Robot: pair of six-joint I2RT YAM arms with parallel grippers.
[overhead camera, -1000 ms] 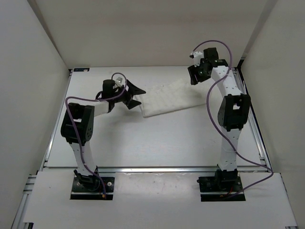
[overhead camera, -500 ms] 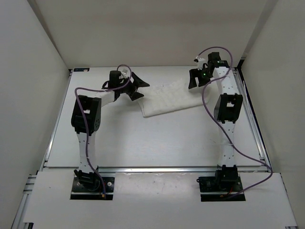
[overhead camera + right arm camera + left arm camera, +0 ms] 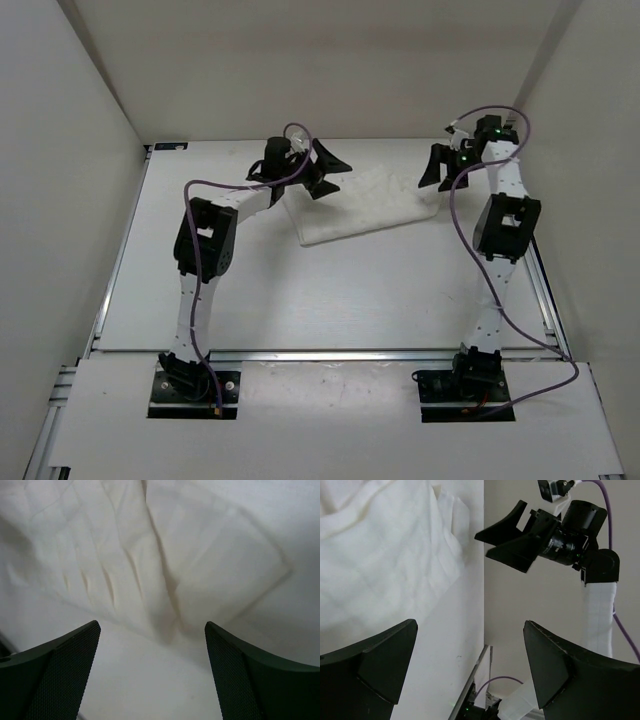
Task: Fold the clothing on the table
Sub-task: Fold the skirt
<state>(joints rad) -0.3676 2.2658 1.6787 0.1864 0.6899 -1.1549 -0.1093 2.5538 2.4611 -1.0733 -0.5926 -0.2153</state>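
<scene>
Clothing [image 3: 365,205] lies at the far middle of the table [image 3: 300,300] — a wrinkled oblong, apparently part-folded already. Left gripper [image 3: 330,175] hovers by its far left corner, fingers wide apart, nothing held. Right gripper [image 3: 440,170] hangs above the right end, fingers likewise apart and empty. Judgement: the next fold wants both ends gripped at once — come down on matching corners, catch every layer, lift level, and lay the edge over without dragging the pile askew.
</scene>
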